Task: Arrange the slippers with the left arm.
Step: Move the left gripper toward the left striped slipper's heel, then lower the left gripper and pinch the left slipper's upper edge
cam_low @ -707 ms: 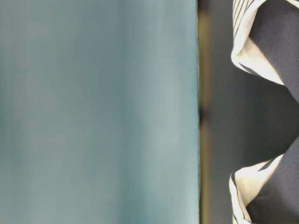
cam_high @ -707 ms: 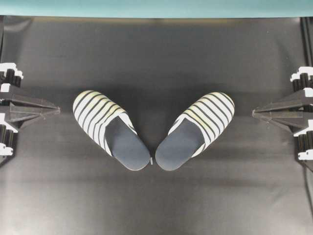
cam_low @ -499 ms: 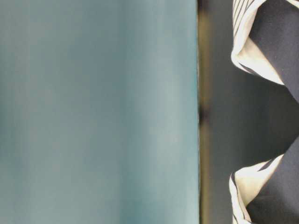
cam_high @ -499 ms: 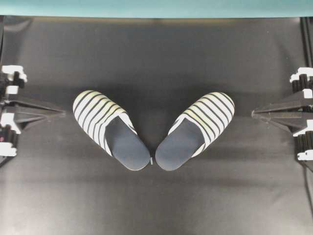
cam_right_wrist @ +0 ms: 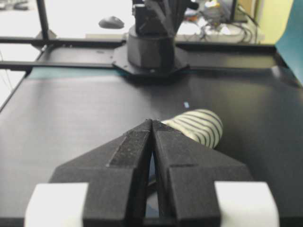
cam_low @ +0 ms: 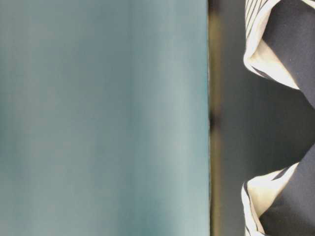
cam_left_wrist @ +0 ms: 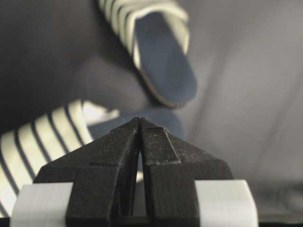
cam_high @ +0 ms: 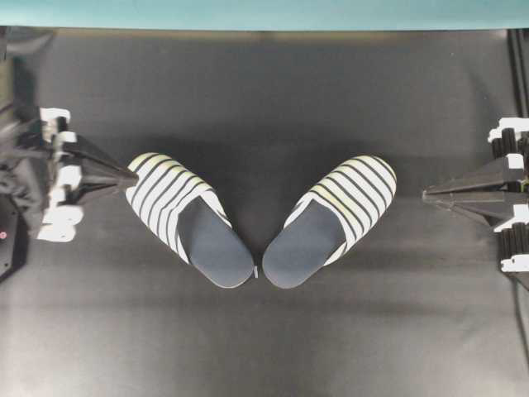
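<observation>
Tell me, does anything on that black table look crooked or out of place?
Yes: the slippers sit askew. The left slipper and right slipper form a V on the table, heels nearly touching, striped toes splayed apart. No damage visible.

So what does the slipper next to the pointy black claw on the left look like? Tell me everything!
The left slipper has an open back, a toe cover with white and navy stripes tinged pale yellow, and a dark navy insole. It looks like soft fabric. It lies flat on the black table, toe toward the upper left, heel slanting in toward the other slipper, their heels close together. The left gripper, shut, points at its toe edge; whether it touches is unclear.
</observation>
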Action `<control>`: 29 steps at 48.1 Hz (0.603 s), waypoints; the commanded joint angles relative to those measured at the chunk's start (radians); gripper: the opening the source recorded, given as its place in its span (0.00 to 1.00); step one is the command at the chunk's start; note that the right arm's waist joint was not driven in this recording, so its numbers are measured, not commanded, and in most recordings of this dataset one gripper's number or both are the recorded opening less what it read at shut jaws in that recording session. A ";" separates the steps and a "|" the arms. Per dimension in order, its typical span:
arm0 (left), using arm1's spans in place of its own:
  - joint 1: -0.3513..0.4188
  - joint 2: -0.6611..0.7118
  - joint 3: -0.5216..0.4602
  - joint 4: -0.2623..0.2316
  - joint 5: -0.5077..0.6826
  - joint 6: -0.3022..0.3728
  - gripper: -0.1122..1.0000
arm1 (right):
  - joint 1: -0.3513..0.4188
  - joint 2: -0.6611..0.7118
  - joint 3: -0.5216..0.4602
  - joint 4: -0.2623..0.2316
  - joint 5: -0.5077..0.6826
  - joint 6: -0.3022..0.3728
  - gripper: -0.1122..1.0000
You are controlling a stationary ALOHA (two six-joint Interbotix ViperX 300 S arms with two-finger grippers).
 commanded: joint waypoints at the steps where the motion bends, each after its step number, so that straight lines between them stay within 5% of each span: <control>1: -0.008 0.054 -0.067 0.005 0.086 -0.040 0.11 | 0.000 0.005 -0.006 0.002 0.002 0.008 0.09; 8: -0.006 0.137 -0.112 0.005 0.155 -0.051 0.23 | 0.000 0.002 -0.006 0.002 0.003 0.002 0.09; 21: -0.005 0.324 -0.229 0.005 0.298 -0.051 0.86 | 0.000 -0.003 0.002 0.002 0.005 0.005 0.09; 29: -0.003 0.485 -0.310 0.005 0.391 -0.049 0.84 | 0.000 -0.006 0.011 0.002 0.005 0.008 0.09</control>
